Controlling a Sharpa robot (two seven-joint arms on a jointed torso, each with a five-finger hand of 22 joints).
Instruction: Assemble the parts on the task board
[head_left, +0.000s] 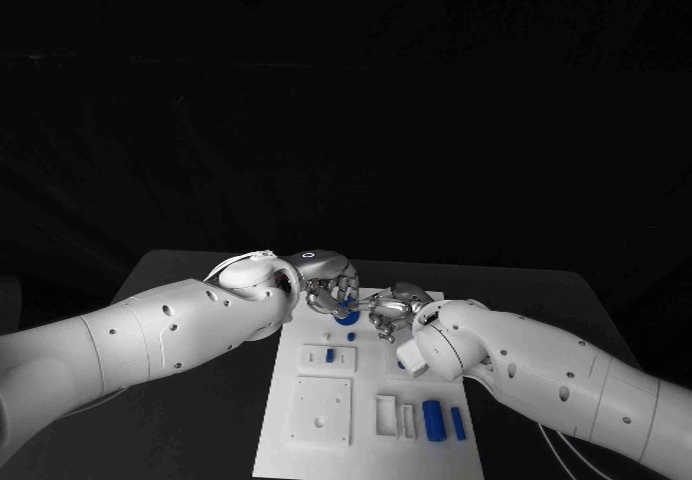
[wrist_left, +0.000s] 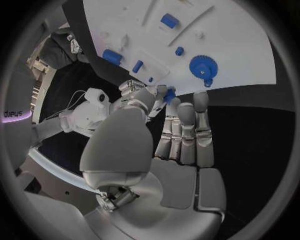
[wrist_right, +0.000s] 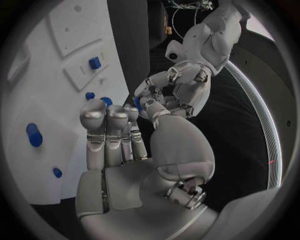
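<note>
The white task board (head_left: 325, 440) lies in the middle of the table. My left hand (head_left: 325, 283) and my right hand (head_left: 389, 312) meet fingertip to fingertip above the board's far end. A small blue part (wrist_left: 169, 95) (wrist_right: 136, 102) sits between them, touched by fingers of both hands. I cannot tell which hand carries it. A blue gear (wrist_left: 201, 66) (head_left: 346, 318) stands on the board just below the hands. Other blue parts (head_left: 433, 415) lie beside empty slots nearer the front, and one blue part (head_left: 329, 355) stands in a raised block.
White raised blocks (head_left: 320, 410) and slots take up the board's front half. Black table (head_left: 188, 290) surrounds the board. Both white forearms reach over the board's sides and hide parts of its left and right edges.
</note>
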